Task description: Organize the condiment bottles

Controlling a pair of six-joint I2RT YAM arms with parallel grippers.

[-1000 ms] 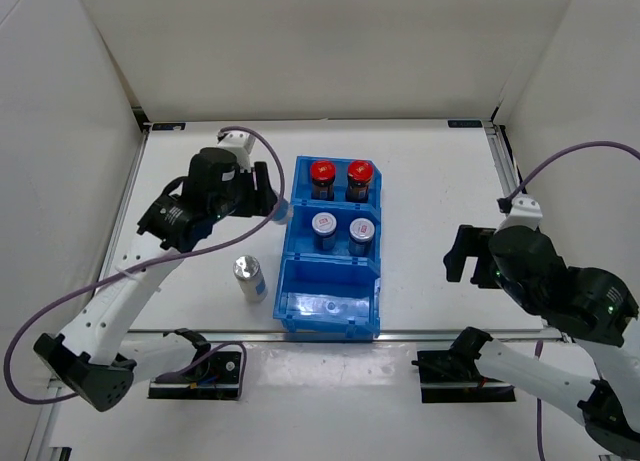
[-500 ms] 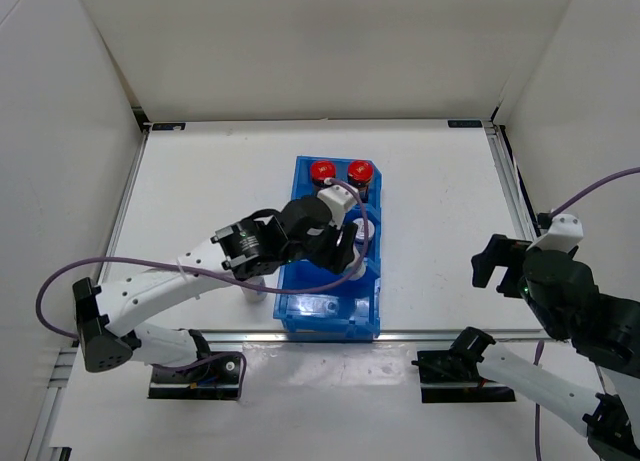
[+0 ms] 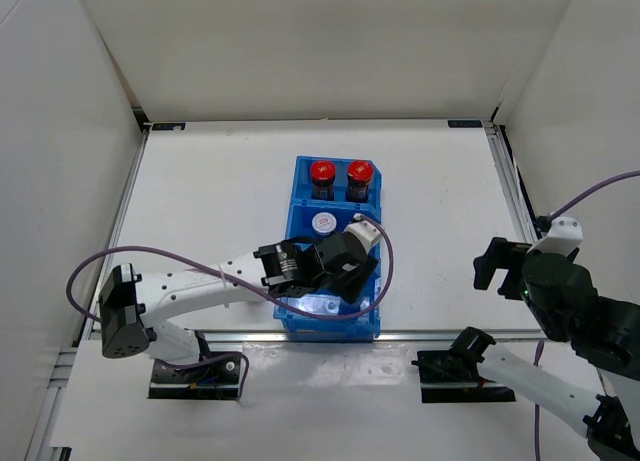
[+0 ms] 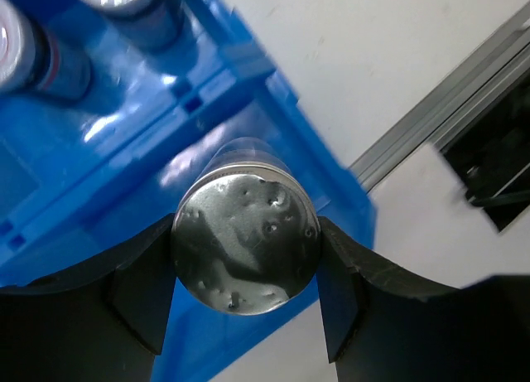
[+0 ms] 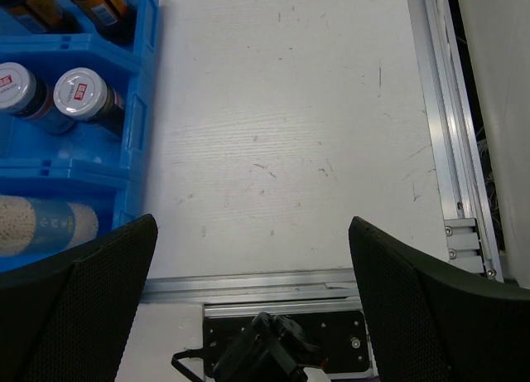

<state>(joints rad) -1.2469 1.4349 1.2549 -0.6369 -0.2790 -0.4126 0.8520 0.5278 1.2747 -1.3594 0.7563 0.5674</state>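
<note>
The left fingers (image 4: pixel 137 295) pinch a silver-topped bottle (image 4: pixel 246 243) between them, one on each side (cap facing the wrist camera), held above the near compartment of the blue bin (image 4: pixel 290 117). The right fingers (image 5: pixel 91 291) stand spread wide over the table (image 5: pixel 290 150), holding nothing

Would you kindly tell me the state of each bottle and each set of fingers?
Red-capped bottles: upright, far compartment of the blue bin.
Red-marked silver-capped bottles: upright, middle compartment.
Silver-topped bottle: gripped, over near compartment.
Left fingers: shut on it.
Right fingers: open, empty.
</note>
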